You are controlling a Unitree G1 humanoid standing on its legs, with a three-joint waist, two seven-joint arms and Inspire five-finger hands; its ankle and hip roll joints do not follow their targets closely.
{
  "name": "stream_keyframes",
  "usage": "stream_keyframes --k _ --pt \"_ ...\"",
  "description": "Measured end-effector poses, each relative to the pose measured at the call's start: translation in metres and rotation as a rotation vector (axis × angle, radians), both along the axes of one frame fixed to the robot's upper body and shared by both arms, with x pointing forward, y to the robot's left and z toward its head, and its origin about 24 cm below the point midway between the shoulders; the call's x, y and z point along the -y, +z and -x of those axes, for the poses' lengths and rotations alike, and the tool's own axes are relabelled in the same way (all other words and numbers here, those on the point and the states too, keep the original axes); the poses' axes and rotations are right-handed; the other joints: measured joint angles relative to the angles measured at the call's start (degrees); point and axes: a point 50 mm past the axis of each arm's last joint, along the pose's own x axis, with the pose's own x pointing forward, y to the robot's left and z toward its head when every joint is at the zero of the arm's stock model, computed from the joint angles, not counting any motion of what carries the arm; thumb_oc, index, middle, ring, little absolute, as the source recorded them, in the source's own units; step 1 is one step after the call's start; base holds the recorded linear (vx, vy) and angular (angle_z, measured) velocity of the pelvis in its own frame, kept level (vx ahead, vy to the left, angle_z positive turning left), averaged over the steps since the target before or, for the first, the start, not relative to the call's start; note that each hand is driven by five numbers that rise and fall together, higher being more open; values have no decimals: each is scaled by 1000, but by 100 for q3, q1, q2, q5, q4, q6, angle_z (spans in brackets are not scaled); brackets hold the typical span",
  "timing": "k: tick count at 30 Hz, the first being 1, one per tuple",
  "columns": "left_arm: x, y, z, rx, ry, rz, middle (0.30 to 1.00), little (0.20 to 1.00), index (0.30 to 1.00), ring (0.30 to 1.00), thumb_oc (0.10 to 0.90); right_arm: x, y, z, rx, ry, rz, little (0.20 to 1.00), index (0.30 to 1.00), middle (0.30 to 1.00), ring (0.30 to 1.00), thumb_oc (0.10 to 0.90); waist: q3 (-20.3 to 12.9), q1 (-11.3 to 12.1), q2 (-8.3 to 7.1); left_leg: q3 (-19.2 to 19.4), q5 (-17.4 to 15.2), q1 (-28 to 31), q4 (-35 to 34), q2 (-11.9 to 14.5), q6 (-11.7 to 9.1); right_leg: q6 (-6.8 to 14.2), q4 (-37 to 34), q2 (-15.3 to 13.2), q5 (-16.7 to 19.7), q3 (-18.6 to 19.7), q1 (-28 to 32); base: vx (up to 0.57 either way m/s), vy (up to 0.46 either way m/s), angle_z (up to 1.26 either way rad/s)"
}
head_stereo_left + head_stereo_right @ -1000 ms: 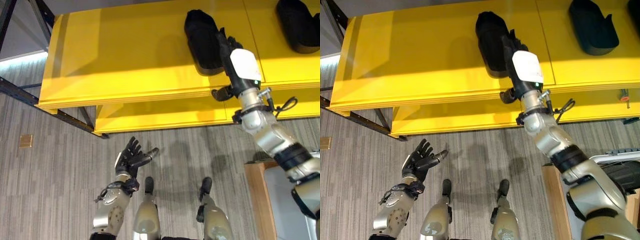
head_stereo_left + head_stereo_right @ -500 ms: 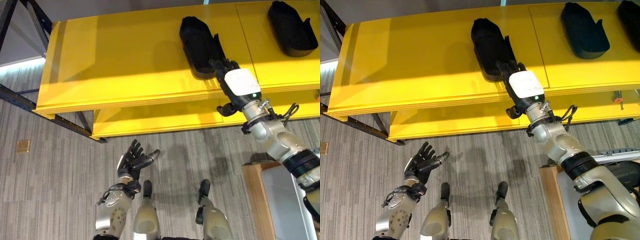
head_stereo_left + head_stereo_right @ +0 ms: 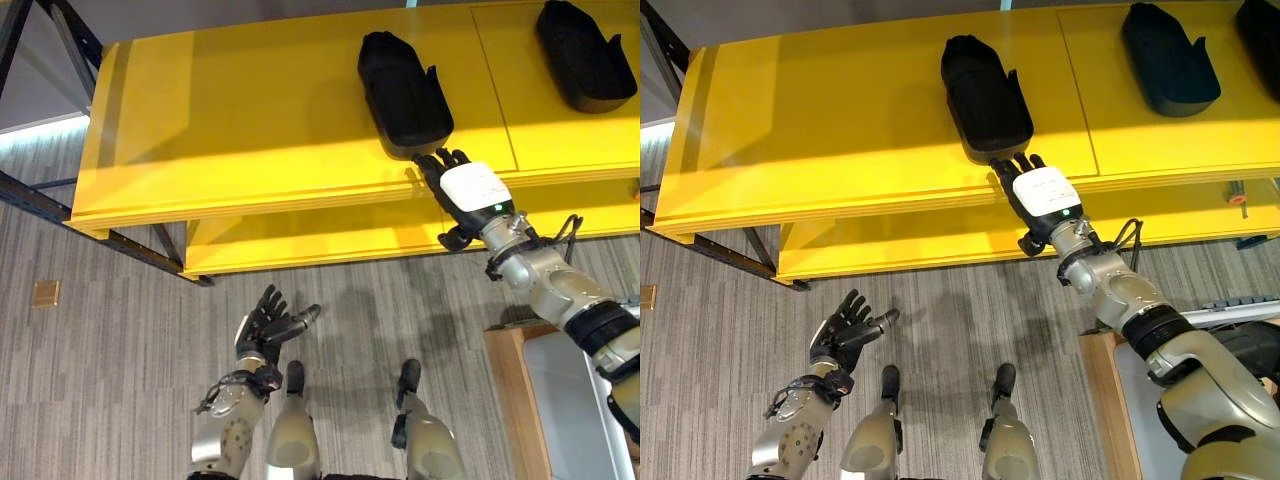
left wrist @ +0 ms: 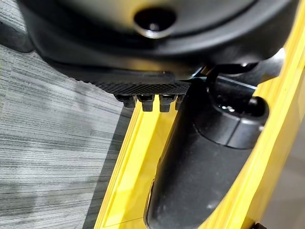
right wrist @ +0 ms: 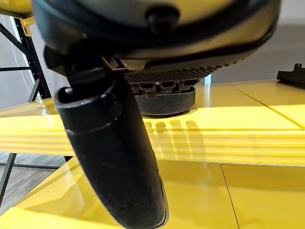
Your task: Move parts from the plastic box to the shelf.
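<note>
A grey striped carpet floor [image 3: 90,380] is seen from above, with a yellow shelf [image 3: 240,120] of two levels standing on it, carried by a dark metal frame [image 3: 60,200] at its left end. On the top level a black part [image 3: 402,95] is laid lengthwise, its near end close to the front edge of the shelf. A second black part [image 3: 583,57] is placed well apart from it, farther to the right on the same level.

The right hand [image 3: 1032,185] is held at the front edge of the top level, just short of the near end of the first part. Its fingers [image 3: 1012,166] are stretched out straight towards the part, and nothing is grasped; whether the fingertips touch the part cannot be told. In the right wrist view the part [image 5: 167,102] is seen resting on the shelf just past the fingertips.

The left hand [image 3: 265,325] is held high above the floor, well apart from the shelf, with its fingers spread loosely and nothing in it.

At the lower right a wooden edge [image 3: 515,400] is seen beside a pale grey surface [image 3: 570,410].
</note>
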Motion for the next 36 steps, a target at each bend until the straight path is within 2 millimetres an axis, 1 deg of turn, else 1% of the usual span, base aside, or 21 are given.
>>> stream_keyframes --k 5,8,16,20,22,24,36 --pt "1 0 0 4 -10 3 1000 1000 1000 1000 900 1 -1 0 -5 0 1 1000 1000 1000 1000 900 0 8 0 -1 -3 -1 0 0 0 0 0 0 0 0 1 0 0 0" --pt "0 -1 2 -2 -10 3 1000 1000 1000 1000 900 8 -5 -1 -20 -26 7 1000 1000 1000 1000 900 0 17 0 -4 -4 -8 0 0 0 1 -1 -1 -2 -1 -3 0 0 0" --pt "0 -3 3 -9 -9 1 1000 1000 1000 1000 900 15 -7 -3 -32 -57 11 1000 1000 1000 1000 900 0 21 3 2 -19 -37 0 2 -1 13 -1 0 -44 0 -33 0 0 0" --pt "-1 -4 5 -15 -7 1 1000 1000 1000 1000 900 16 -8 -3 -34 -63 13 1000 1000 1000 1000 900 0 41 5 5 -43 -85 0 3 4 29 0 0 -56 0 -81 0 0 0" --pt "-1 -4 4 -13 -9 1 1000 1000 1000 1000 900 20 -8 -5 -39 -81 19 1000 1000 1000 1000 900 0 51 7 0 -46 -133 0 2 7 32 0 0 -52 -1 -120 0 0 0" --pt "0 -4 5 -13 -9 1 1000 1000 1000 1000 900 21 -10 -5 -44 -92 26 1000 1000 1000 1000 900 0 93 7 6 -71 -135 0 5 7 58 0 3 -35 0 -127 0 0 0" --pt "1 -2 2 -4 -14 0 1000 1000 1000 1000 900 4 3 -12 -17 -34 75 1000 1000 1000 1000 900 0 184 8 13 -112 -233 11 1 2 55 3 -1 -39 -4 -225 2 1 1"
